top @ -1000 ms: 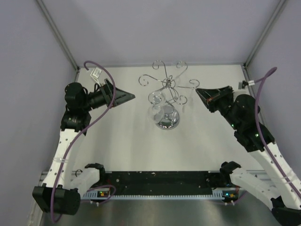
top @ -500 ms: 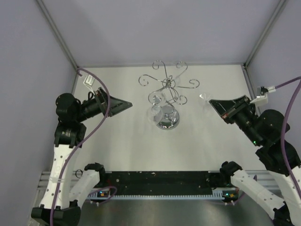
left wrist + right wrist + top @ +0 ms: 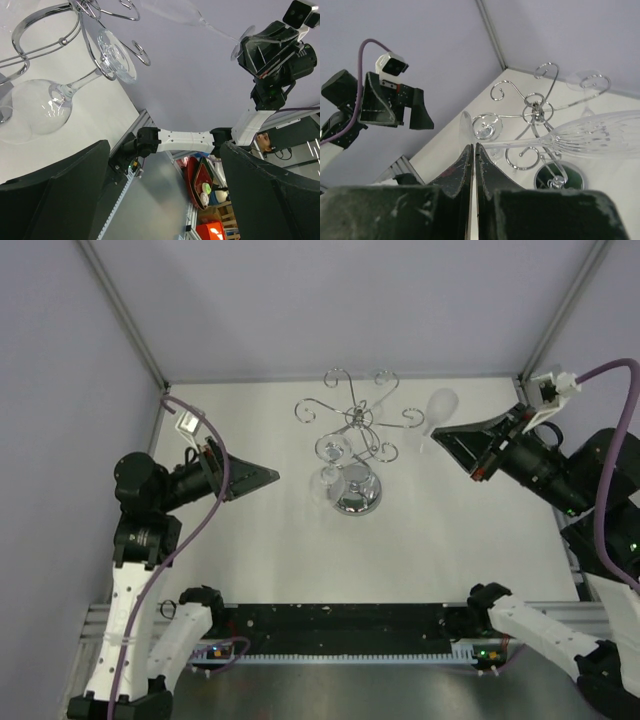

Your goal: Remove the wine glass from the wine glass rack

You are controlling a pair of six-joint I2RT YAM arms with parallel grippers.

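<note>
The chrome wine glass rack (image 3: 356, 420) stands mid-table on its mirrored base (image 3: 357, 492). My right gripper (image 3: 432, 433) is shut on the stem of a clear wine glass (image 3: 441, 405) and holds it in the air to the right of the rack, clear of its arms. In the right wrist view the fingers (image 3: 473, 146) pinch the stem by the foot, and the ribbed bowl (image 3: 600, 140) points right. A second wine glass (image 3: 329, 468) hangs on the rack's left arm. My left gripper (image 3: 274, 476) is open and empty to the left of the rack.
The left wrist view shows the hanging glass (image 3: 35, 107) and the rack's wire arms (image 3: 45, 30) close by. Grey walls enclose the table (image 3: 250, 550) on three sides. The black rail (image 3: 340, 625) with the arm bases runs along the near edge.
My right gripper has drawn back to the right and risen, carrying the wine glass away from the rack. My left gripper has pulled back slightly toward the near edge.
</note>
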